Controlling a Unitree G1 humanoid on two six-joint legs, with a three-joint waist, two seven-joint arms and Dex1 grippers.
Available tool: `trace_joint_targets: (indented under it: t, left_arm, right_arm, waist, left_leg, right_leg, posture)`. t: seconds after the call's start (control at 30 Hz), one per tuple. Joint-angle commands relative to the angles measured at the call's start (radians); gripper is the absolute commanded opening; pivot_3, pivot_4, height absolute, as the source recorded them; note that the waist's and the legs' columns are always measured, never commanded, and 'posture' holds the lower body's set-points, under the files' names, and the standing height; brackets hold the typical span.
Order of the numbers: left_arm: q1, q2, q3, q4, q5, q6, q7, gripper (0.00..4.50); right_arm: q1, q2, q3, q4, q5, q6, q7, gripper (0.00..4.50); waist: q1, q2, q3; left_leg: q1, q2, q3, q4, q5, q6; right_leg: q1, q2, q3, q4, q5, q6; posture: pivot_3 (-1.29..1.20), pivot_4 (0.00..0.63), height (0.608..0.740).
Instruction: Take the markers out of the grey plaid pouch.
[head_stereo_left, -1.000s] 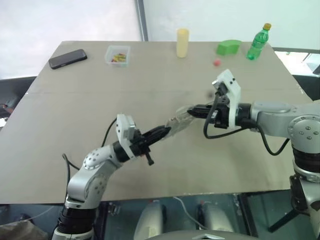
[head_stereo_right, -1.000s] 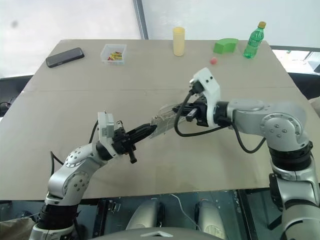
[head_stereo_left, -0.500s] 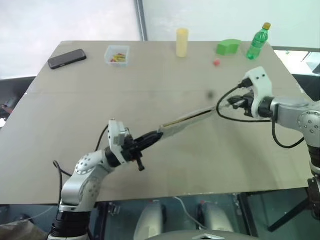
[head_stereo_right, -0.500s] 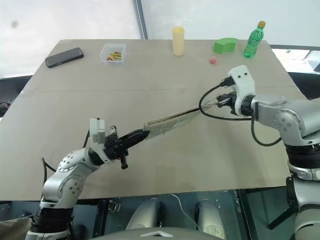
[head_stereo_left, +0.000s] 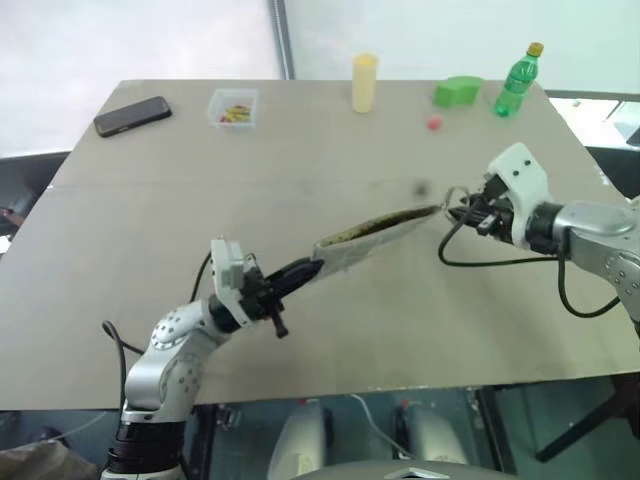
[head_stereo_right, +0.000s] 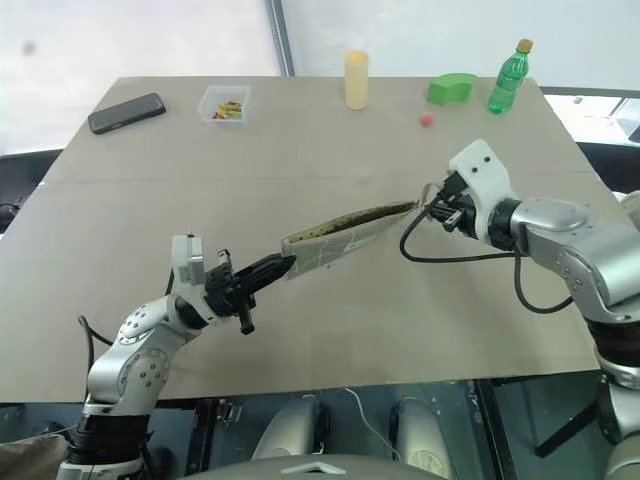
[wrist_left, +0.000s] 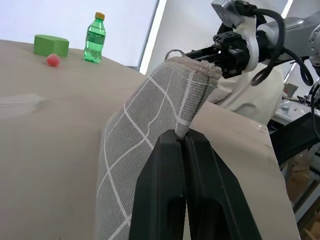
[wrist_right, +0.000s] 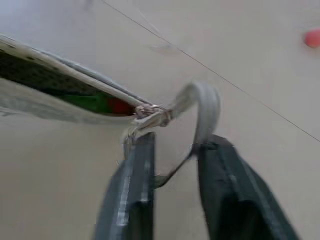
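Head stereo overhead, wrists close-up

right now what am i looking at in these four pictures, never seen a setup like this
This is a two-armed humanoid robot working at a beige table. Two pictures look down from its head; the other two come from cameras on its wrists. The left pincer is shut on one end of a flat grey plaid fabric pouch, held above the table. The right pincer is open at the pouch's other end, beside its fabric strap loop. Along the far edge lie a black phone, a small clear box, a yellow cylinder, a green block, a small red ball and a green bottle.
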Motion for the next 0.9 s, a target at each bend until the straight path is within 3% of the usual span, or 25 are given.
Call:
trace_joint_targets:
  t: [0.03,0.2,0.37,0.57,0.9]
  left_arm:
    - [-0.013,-0.018,0.003,-0.029,-0.021,-0.009,0.006,0.00]
    - [-0.007,-0.043,-0.012,-0.032,-0.012,-0.015,0.011,0.00]
    - [-0.008,-0.050,-0.021,-0.022,-0.006,-0.022,0.000,0.00]
    - [-0.023,-0.047,-0.027,-0.005,-0.002,-0.028,-0.016,0.00]
    - [-0.025,-0.045,-0.026,-0.012,-0.003,-0.028,-0.021,0.00]
  right_arm:
    - [0.058,-0.030,-0.153,-0.113,0.098,0.055,0.048,2.71]
    - [0.137,-0.070,-0.331,-0.182,0.234,0.131,0.080,2.71]
    - [0.084,0.028,-0.333,-0.186,0.337,0.176,-0.016,2.71]
    - [-0.037,0.186,-0.168,-0.159,0.324,0.188,-0.113,0.02]
    - [-0.122,0.199,0.073,-0.066,0.139,0.109,-0.034,0.02]
  waist:
    - [0.003,0.000,0.000]
    - [-0.001,0.000,0.000]
    - [-0.004,0.000,0.000]
    - [-0.001,0.000,0.000]
    - [-0.002,0.000,0.000]
  left_leg:
    - [0.000,0.000,0.000,0.000,0.000,0.000]
    - [0.000,-0.001,0.000,0.001,0.000,0.001]
    - [0.003,0.000,0.000,0.001,-0.001,0.002]
    - [0.004,0.000,0.001,0.001,-0.001,0.001]
    - [0.002,-0.002,0.000,0.001,0.000,0.000]
  right_leg:
    - [0.000,0.000,0.000,0.000,0.000,0.000]
    - [0.001,-0.001,0.001,0.000,0.000,0.000]
    - [0.002,0.000,0.001,0.001,0.000,0.000]
    - [0.002,0.001,0.002,0.004,0.000,0.000]
    - [0.001,0.000,0.001,0.001,0.000,0.000]
  posture:
    - [0.00,0.150,0.740]
    - [0.00,0.150,0.740]
    - [0.00,0.150,0.740]
    - [0.00,0.150,0.740]
    - [0.00,0.150,0.740]
